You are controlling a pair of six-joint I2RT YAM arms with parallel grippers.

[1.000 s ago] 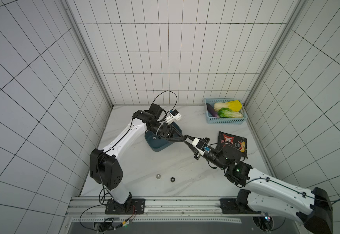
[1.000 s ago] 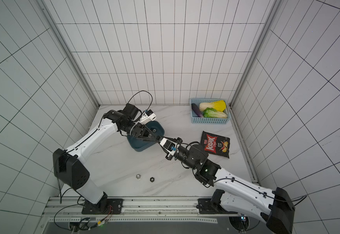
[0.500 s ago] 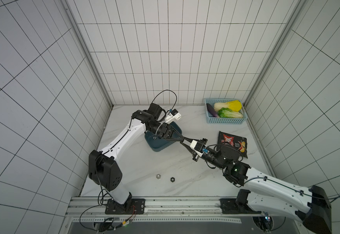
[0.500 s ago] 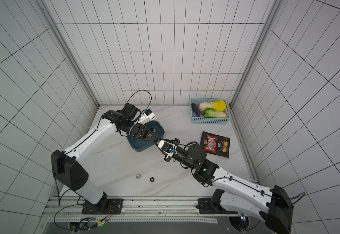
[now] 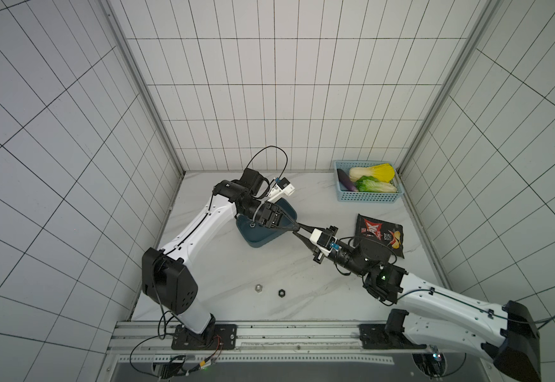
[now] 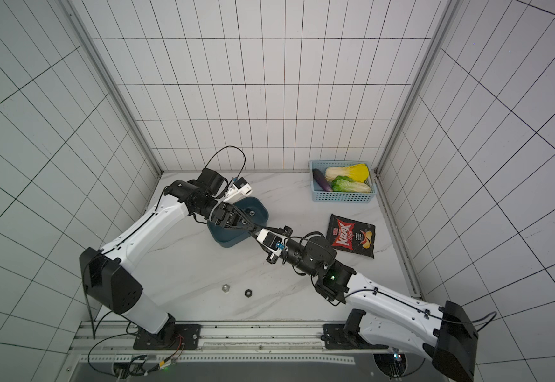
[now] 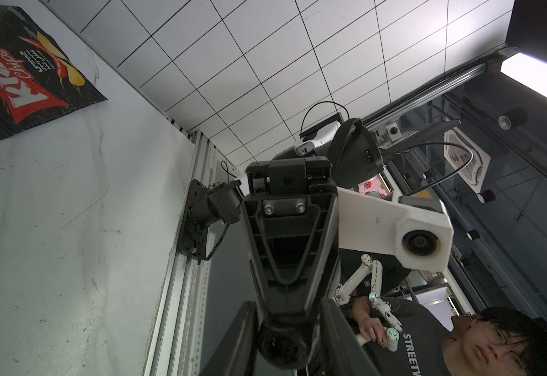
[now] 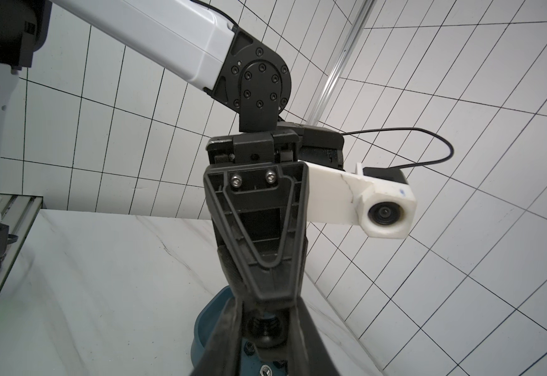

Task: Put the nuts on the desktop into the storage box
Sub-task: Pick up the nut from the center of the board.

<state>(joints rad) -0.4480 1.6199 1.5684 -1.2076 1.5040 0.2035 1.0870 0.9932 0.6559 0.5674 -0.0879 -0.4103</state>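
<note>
Black metal with a threaded round hole, the held nut point(image 8: 263, 325) hangs over the 3 o'clock rim of the storage box point(image 5: 259, 239), a smooth, dark teal plastic tub with rounded corners. The right gripper point(image 5: 299, 230) is clamped on it. The left gripper point(image 5: 294, 226) meets it tip to tip, its dark fingers point(image 7: 238, 341) closing on the same nut from the crosswise sides. This looks like a handover, arranged so that the arm nearer the box can drop the nut in. A stored nut point(image 6: 252, 212) already lies on the box floor. On the glossy white marble-look desktop point(image 5: 229, 264), at 6 o'clock, a shiny silver nut point(image 5: 258, 288) and a loose black nut point(image 5: 281, 292) wait, well apart from the box.
</note>
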